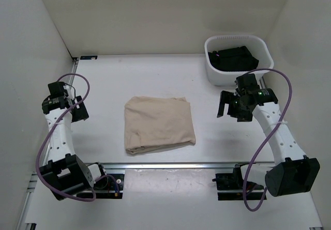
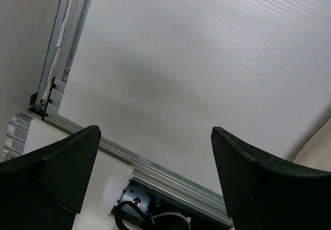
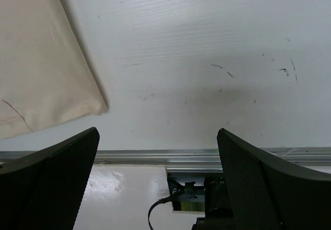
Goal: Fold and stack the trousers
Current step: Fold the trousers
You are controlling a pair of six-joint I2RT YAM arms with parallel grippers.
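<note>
While your left tool [image 1: 78,110] and right tool [image 1: 226,106] hung released, clear of the folded trousers [image 1: 159,124], you likely needed even grips on opposite edges.

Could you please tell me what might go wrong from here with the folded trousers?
The trousers lie folded but loose, with layers showing at the near edge; a claw pinching only the top layer could pull the fold open.
The left claw and right claw are open and off the cloth; lifting from one side alone may let the bundle sag.
The right arm sits near the basket and might bump it.
</note>
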